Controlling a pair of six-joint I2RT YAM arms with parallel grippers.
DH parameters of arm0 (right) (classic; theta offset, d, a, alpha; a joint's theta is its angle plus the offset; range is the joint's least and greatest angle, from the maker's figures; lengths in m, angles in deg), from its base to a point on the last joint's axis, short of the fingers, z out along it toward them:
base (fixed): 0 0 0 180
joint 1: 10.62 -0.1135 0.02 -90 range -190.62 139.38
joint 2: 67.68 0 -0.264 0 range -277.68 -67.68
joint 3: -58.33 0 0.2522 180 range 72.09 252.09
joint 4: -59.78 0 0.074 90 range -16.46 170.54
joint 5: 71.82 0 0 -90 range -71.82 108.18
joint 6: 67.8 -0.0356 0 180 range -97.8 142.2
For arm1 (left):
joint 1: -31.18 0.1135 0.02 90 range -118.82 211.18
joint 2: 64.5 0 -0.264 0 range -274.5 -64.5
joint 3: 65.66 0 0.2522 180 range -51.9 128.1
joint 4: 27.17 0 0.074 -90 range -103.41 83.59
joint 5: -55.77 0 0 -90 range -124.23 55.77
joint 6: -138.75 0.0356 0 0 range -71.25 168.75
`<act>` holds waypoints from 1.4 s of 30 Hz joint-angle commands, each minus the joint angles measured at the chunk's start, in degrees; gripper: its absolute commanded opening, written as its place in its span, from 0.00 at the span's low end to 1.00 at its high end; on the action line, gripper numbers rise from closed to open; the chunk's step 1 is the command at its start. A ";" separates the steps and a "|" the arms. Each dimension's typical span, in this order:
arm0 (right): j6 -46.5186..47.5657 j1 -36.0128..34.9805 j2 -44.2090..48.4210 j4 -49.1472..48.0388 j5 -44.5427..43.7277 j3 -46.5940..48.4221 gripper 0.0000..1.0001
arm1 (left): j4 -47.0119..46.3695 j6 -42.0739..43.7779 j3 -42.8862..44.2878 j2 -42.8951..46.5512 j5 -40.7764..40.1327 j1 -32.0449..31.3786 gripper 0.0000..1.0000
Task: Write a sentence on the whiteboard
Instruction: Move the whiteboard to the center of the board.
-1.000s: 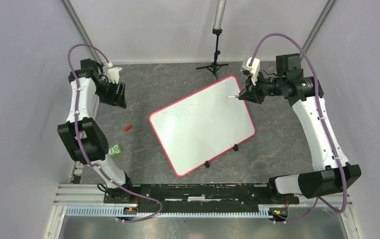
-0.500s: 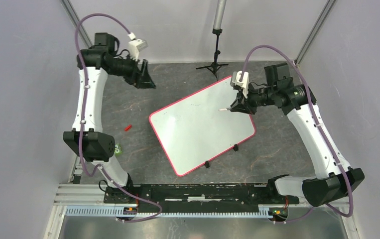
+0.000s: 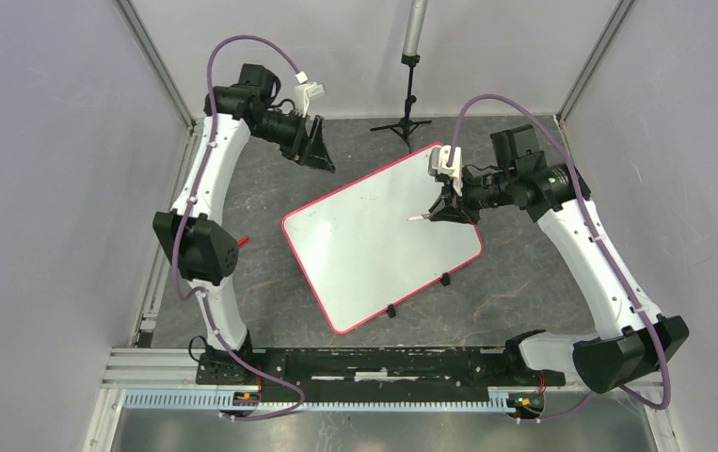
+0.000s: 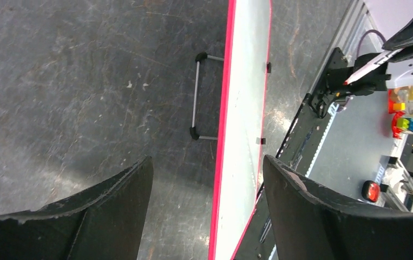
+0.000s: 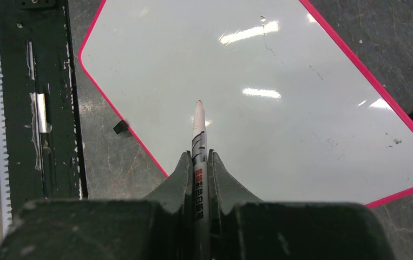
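From above, the right gripper is the hand that counts: it hangs over the far right part of the whiteboard, pinching a marker that sticks out of its fingers toward the left arm's side. The board lies under and ahead of it, a flat glossy white rectangle with rounded corners and a thin pink-red rim, its long axis slanting across the dark, scuffed, stone-like table. I can make out no red words on it. The left gripper is well off past the board's far left corner, over bare table. Through the left wrist camera, its thick black fingers stand wide with nothing between them (the board shows nearly edge-on ahead of them, with a thin metal bar with black ends just beside the rim). Through the right wrist camera, the dark fingers clamp a slim white barrel printed in red and black. Its reddish tip points straight ahead over the shiny white surface, held well above it and not touching.
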 commanded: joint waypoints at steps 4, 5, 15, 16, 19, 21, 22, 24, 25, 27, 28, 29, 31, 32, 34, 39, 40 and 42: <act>1.31 -0.46 1.21 -0.53 1.60 -0.21 0.00 | -2.49 -3.47 2.04 -3.61 7.08 -3.03 0.79; 1.32 -0.54 1.11 -0.60 1.64 -0.18 0.00 | -2.47 -3.27 1.66 -3.84 7.23 -3.67 0.79; 1.32 -1.08 -0.20 -0.83 2.04 0.80 0.00 | -6.34 -7.83 0.87 -8.96 7.25 -7.75 0.69; 1.32 -1.15 -0.26 -0.83 2.04 0.80 0.00 | -6.35 -7.75 0.61 -9.32 7.48 -8.32 0.67; 1.08 -1.17 -0.08 -1.00 2.17 0.43 0.00 | -6.26 -7.47 -0.10 -10.12 7.41 -9.91 0.60; 0.97 -1.25 0.16 -1.29 2.59 -0.26 0.00 | -6.27 -7.44 -0.86 -10.43 7.82 -10.75 0.50; 0.88 -1.33 0.35 -1.48 2.77 -0.74 0.00 | -6.26 -7.17 -1.38 -10.41 8.08 -11.23 0.46; 0.92 -1.34 0.58 -1.65 2.99 -1.59 0.00 | -6.27 -6.69 -2.24 -10.42 8.25 -12.23 0.37; 0.92 -1.43 0.69 -1.74 3.00 -2.02 0.00 | -6.27 -6.61 -2.47 -10.45 8.37 -12.58 0.32; 0.88 -1.52 0.82 -1.78 3.32 -2.72 0.00 | -6.26 -6.57 -3.00 -10.60 8.38 -13.46 0.23; 0.88 -1.56 0.94 -1.81 3.57 -3.07 0.00 | -6.18 -6.66 -3.20 -10.61 8.37 -13.79 0.19; 0.80 -1.61 1.07 -1.97 3.83 -3.50 0.00 | -6.14 -6.92 -3.36 -10.86 8.38 -14.26 0.15; 0.45 -1.70 1.48 -2.41 4.21 -4.61 0.00 | -6.25 -7.34 -3.93 -11.05 8.38 -15.01 0.08; 0.39 -1.78 1.63 -2.66 4.30 -5.15 0.00 | -6.80 -7.90 -4.48 -10.94 8.25 -15.33 0.06; 0.41 -1.89 1.90 -2.89 4.41 -6.23 0.00 | -8.48 -9.48 -6.49 -10.41 7.94 -16.20 0.04; 0.69 -2.05 2.85 -3.42 4.24 -7.89 0.00 | -9.52 -10.44 -8.13 -10.65 6.41 -19.06 0.02; 0.75 -2.05 3.07 -3.50 4.23 -8.17 0.00 | -9.71 -10.57 -8.23 -10.85 6.04 -19.45 0.02; 0.83 -2.00 3.43 -3.61 4.30 -8.78 0.00 | -11.33 -12.20 -9.25 -10.66 5.58 -20.37 0.02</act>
